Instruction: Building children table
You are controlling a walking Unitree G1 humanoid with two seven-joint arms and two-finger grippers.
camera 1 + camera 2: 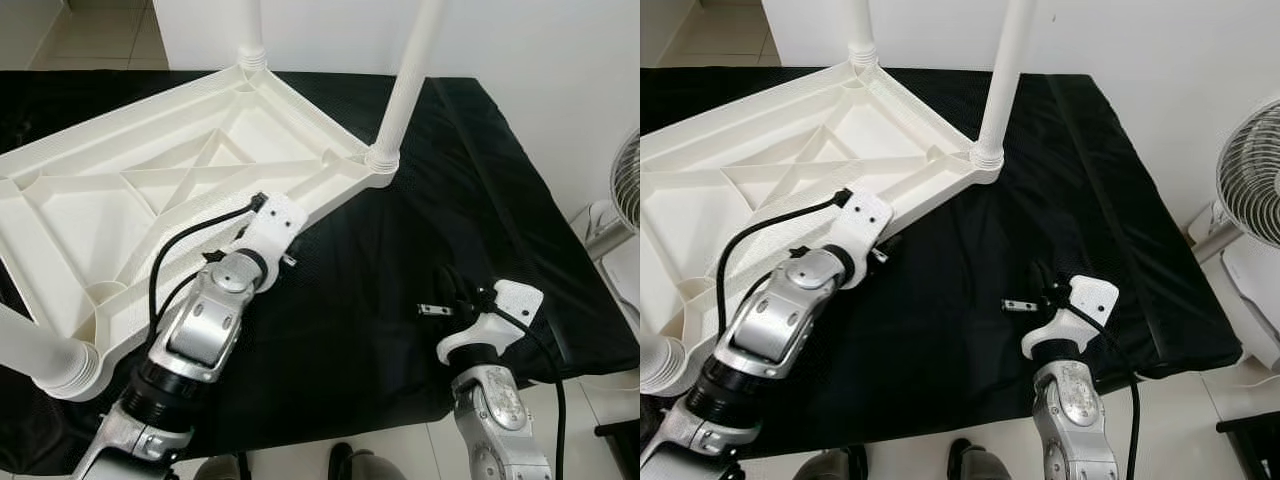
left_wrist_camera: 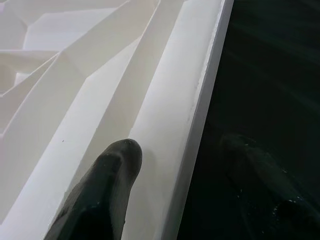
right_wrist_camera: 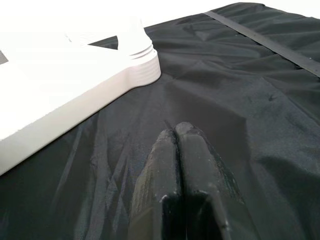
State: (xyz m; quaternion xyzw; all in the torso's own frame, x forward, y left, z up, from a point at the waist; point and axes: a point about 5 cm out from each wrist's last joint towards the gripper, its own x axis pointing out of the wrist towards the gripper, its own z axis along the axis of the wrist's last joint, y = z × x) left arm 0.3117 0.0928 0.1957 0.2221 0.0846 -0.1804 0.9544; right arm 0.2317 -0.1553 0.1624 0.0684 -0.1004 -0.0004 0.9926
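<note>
We see a table draped in black cloth, set against a white wall, with pale tiled floor beyond its far left corner and a fan to the right. The white plastic children's table lies upside down on the cloth toward the left, ribbed underside up, with legs standing from its corners. Our left tool straddles the near rim of that upturned top, one finger inside on the white plastic and the other outside over the cloth, fingers apart across the edge. Our right tool hovers over the bare cloth to the right, fingers pressed together, holding nothing.
</note>
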